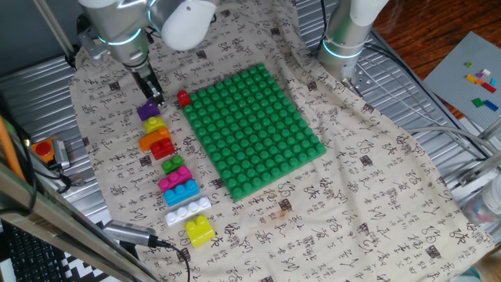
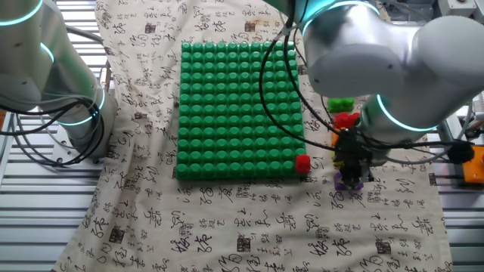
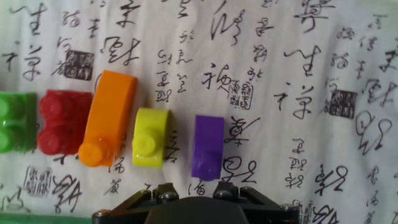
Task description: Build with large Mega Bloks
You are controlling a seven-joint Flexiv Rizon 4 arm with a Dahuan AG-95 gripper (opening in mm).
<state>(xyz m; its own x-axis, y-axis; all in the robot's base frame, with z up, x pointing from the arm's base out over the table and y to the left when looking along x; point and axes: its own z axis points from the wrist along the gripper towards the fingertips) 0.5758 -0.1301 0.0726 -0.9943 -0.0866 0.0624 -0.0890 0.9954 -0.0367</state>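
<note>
A row of large Mega Bloks lies on the printed cloth left of the green baseplate (image 1: 254,129): purple (image 1: 147,110), yellow (image 1: 155,124), orange (image 1: 154,139), red (image 1: 162,149), green (image 1: 173,165), pink (image 1: 174,179), blue (image 1: 181,192), white (image 1: 188,211), yellow (image 1: 200,230). A small red brick (image 1: 183,99) sits at the baseplate's corner, also in the other fixed view (image 2: 302,164). My gripper (image 1: 154,94) hovers just above the purple brick (image 3: 208,147), jaws apart and empty. The hand view also shows yellow (image 3: 150,137), orange (image 3: 109,118), red (image 3: 59,121) and green (image 3: 15,121).
A second arm's base (image 1: 344,43) stands behind the baseplate. A pale grey plate with tiny bricks (image 1: 477,78) lies at the far right. An orange-and-red device (image 1: 45,150) sits off the cloth's left edge. Cables run along the table's right side.
</note>
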